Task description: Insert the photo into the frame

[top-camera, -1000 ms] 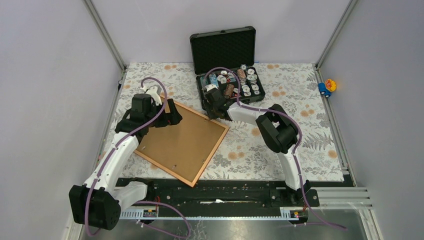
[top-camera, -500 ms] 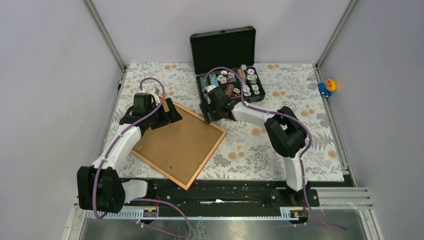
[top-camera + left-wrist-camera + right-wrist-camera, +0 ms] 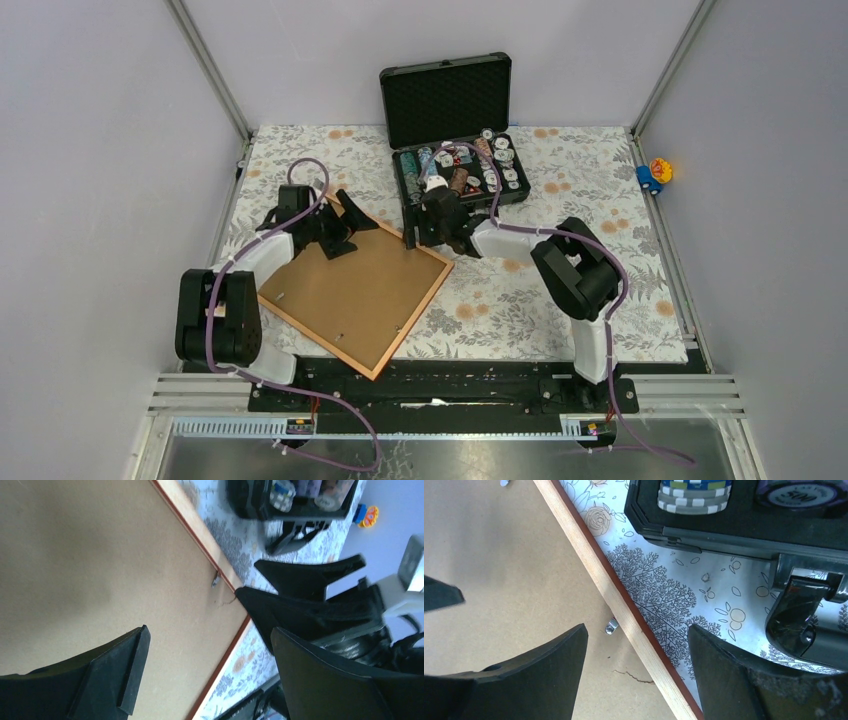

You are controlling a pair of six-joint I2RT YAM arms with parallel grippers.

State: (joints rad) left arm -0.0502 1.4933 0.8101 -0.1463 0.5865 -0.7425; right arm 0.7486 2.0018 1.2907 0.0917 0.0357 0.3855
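Note:
The frame (image 3: 416, 313) lies back up on the floral table, filled by its brown backing board (image 3: 355, 285). The photo is not visible in any view. My left gripper (image 3: 350, 225) is open and empty, low over the frame's far corner; in the left wrist view the gripper (image 3: 210, 640) has only the board (image 3: 100, 580) and the rim (image 3: 200, 530) between its jaws. My right gripper (image 3: 420, 236) is open and empty, and in the right wrist view the gripper (image 3: 636, 632) straddles the frame's far-right rim (image 3: 594, 560) beside a small metal tab (image 3: 611, 626).
An open black case of chips (image 3: 455, 170) stands just behind the right gripper, and its front wall (image 3: 744, 535) is close to the frame's rim. A small blue and yellow toy (image 3: 654, 174) sits past the table's right edge. Grey walls enclose the table.
My left arm has come down, and its gripper now points right across the frame's far corner. The frame has slid slightly left. My right gripper has risen a little.

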